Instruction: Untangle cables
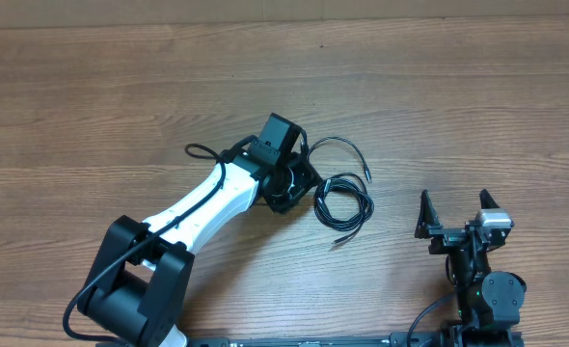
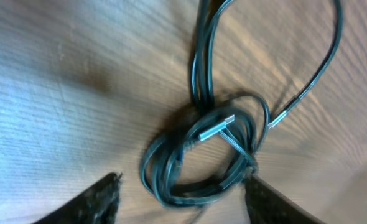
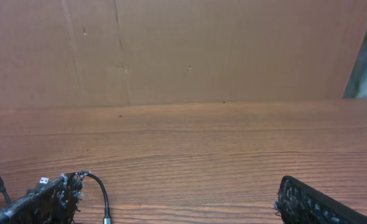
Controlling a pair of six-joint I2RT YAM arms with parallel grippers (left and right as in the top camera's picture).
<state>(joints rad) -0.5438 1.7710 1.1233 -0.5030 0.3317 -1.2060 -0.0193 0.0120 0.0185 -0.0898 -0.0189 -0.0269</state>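
The cables are thin black cords on the wooden table. In the overhead view one is wound into a small coil (image 1: 343,202) and another runs in a loose arc (image 1: 347,146) above it. My left gripper (image 1: 292,181) hovers just left of them. The left wrist view shows the coil (image 2: 199,165) with a silver plug (image 2: 217,127) across it. The left gripper (image 2: 182,193) is open and its fingertips straddle the coil's near edge. My right gripper (image 1: 455,214) is open and empty to the right of the cables. In the right wrist view (image 3: 177,199) a cable end (image 3: 101,194) lies by its left finger.
A thin black loop (image 1: 200,151) shows beside the left arm's white link (image 1: 203,202). A brown cardboard wall (image 3: 183,50) stands at the far edge of the table. Bare wooden tabletop (image 1: 477,116) lies beyond the right gripper.
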